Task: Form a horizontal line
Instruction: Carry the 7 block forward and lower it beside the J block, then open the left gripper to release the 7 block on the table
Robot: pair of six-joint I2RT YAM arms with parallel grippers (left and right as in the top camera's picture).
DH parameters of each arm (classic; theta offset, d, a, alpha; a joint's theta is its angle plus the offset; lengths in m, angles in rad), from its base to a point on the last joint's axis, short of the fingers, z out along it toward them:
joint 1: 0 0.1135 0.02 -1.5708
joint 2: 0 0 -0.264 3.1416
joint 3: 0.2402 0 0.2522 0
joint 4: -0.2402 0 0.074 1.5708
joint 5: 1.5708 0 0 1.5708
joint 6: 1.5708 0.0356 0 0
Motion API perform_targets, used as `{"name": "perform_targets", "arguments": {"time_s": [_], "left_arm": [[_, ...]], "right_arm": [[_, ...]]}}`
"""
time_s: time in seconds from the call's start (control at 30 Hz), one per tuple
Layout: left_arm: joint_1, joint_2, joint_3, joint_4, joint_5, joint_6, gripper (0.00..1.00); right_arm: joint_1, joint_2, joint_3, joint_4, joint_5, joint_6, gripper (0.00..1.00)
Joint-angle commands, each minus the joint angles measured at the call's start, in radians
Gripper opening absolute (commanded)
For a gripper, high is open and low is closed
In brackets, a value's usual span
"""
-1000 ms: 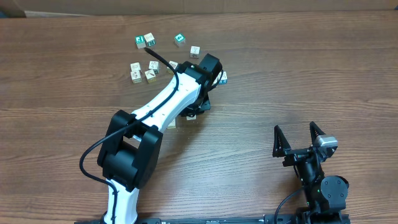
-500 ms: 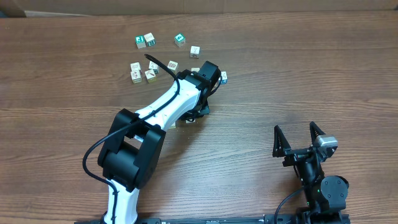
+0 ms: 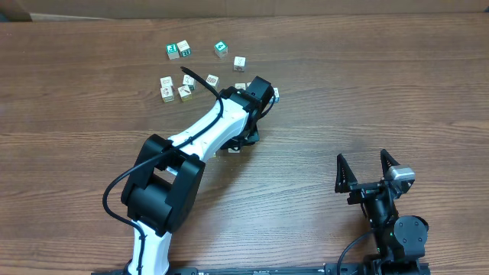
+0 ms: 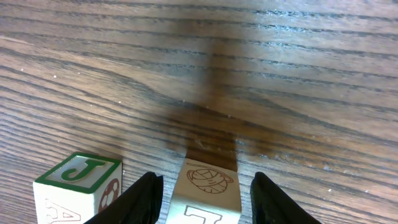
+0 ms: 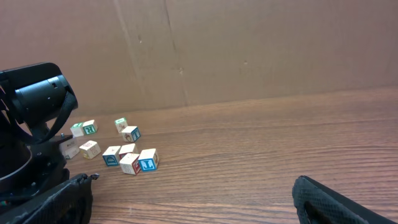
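with left hand (image 4: 208,198) parted astride a pale wooden picture cube (image 4: 205,186) at bottom centre, clamping nothing. likely the placing step; cube just let go, to join a horizontal line, none visible yet.

Wood-grain table (image 3: 382,92), cardboard wall (image 5: 249,50)

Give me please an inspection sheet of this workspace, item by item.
Surface: brown wooden table, grain bare.
Job's things: pale cube between the fingers of the left gripper; no finished row seen.
Clutter: loose cubes; a green J cube stands beside the pale cube, apart.
Grippers: left gripper open astride the pale cube; right gripper open, empty.
Cables: black cable along the left arm.
Surroundings: cardboard wall behind the table.
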Motion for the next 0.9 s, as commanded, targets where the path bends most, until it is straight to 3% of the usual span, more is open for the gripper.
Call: {"name": "perform_targets", "arguments": {"time_s": [0.0,0.4,0.47,0.67,0.87], "left_arm": [[-0.007,0.003,-0.008,0.005,-0.019,0.02,0.44],[0.001,0.003,-0.008,0.16,-0.1,0.077,0.43],[0.001,0.003,-0.008,0.186,-0.099,0.077,0.39],[-0.001,0.003,-0.008,0.195,-0.025,0.076,0.15],[-0.001,0.003,-0.008,0.15,-0.018,0.076,0.04]], "right_arm": [[-0.005,-0.008,-0.01,0.005,0.006,-0.004,1.0],[-0.005,-0.008,-0.01,0.005,0.006,-0.004,1.0],[-0.005,-0.008,-0.01,0.005,0.006,-0.004,1.0],[-0.005,-0.008,-0.01,0.005,0.006,-0.005,1.0],[-0.005,-0.008,-0.01,0.005,0.006,-0.004,1.0]]}}
